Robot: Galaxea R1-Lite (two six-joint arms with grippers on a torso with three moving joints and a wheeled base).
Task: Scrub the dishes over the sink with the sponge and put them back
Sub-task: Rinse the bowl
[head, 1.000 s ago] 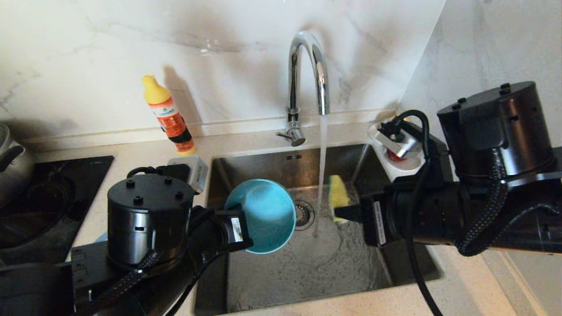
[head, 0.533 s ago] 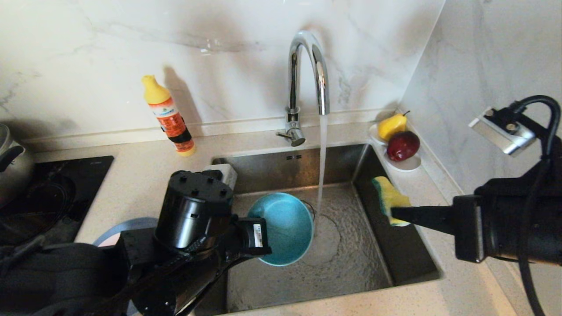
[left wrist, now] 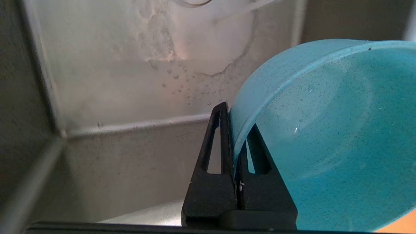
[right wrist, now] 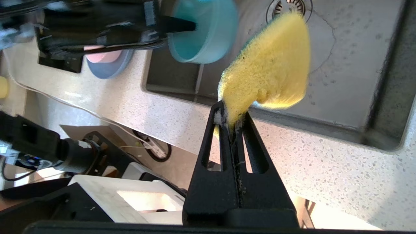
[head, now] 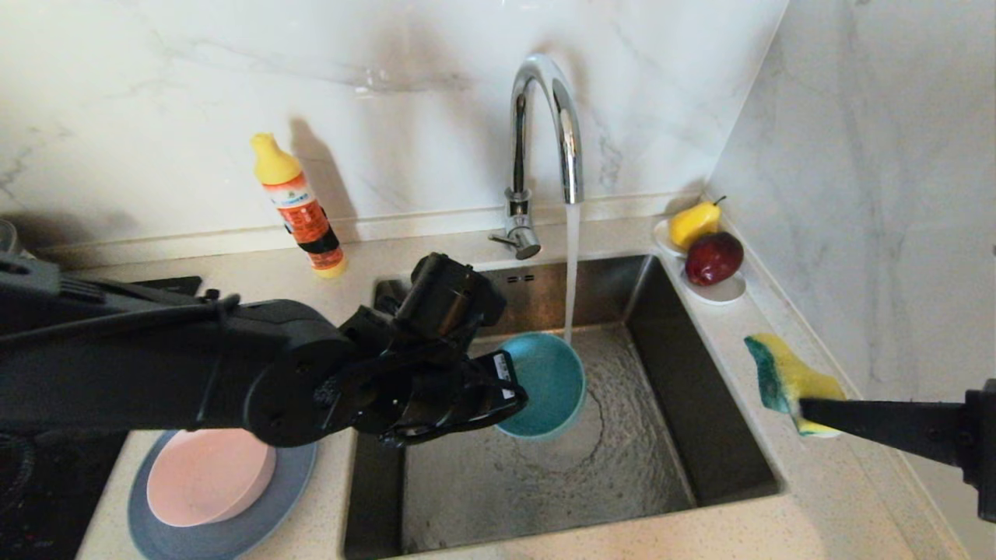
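My left gripper (head: 520, 397) (left wrist: 234, 125) is shut on the rim of the teal bowl (head: 545, 381) (left wrist: 325, 136), one finger inside it and one outside. It holds the bowl tilted over the steel sink (head: 724, 435), close to the running water. The yellow sponge (head: 786, 381) (right wrist: 269, 68) with its green side sits pinched in my right gripper (head: 805, 408) (right wrist: 231, 113), which is shut on it above the counter to the right of the sink. The pink bowl (head: 208, 476) rests on the grey-blue plate (head: 233, 537) on the counter left of the sink.
The tap (head: 545, 148) runs a stream of water (head: 572, 272) into the basin. An orange detergent bottle (head: 299, 206) stands at the back left. A white dish (head: 720, 292) with a pear and an apple sits at the sink's back right corner. A stove (head: 15, 482) lies far left.
The right gripper pulled the sponge out of the basin, to the right and over the counter. The left arm swung and carried the teal bowl right and toward the water stream, uncovering the pink bowl and plate.
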